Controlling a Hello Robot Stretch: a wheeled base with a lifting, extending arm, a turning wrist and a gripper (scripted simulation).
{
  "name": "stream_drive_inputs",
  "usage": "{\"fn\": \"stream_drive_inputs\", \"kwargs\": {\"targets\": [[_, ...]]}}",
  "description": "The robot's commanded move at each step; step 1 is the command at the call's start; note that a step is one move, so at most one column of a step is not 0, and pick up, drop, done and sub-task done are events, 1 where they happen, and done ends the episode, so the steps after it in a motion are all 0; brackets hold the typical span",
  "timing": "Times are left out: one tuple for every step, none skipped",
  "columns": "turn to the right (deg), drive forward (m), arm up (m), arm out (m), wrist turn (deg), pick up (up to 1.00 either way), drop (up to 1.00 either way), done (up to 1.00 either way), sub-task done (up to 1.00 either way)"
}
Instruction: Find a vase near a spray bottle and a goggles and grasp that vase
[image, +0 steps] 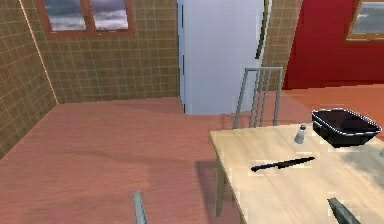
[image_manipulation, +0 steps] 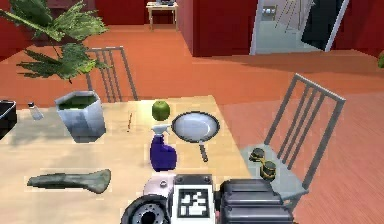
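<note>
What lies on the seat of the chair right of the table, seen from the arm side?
Two small dark and yellowish things lie on the chair seat, too small to name. The robot's arm covers the seat's near corner.

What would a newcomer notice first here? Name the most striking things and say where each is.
In the arm side view, a leafy green plant in a pale pot stands at the left of the wooden table, and a blue spray bottle stands mid-table, just nearer than a green apple and beside a frying pan. In the forward view, a tall white fridge stands against the far tiled wall.
</note>
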Motion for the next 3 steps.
{"fn": "stream_drive_inputs", "kwargs": {"targets": [[0.0, 0.00, 0.00, 0.12, 0.0, 0.00, 0.00, 0.00, 0.00], [0.0, 0.00, 0.00, 0.00, 45.0, 0.00, 0.00, 0.00, 0.00], [0.0, 0.00, 0.00, 0.00, 45.0, 0.00, 0.00, 0.00, 0.00]]}}
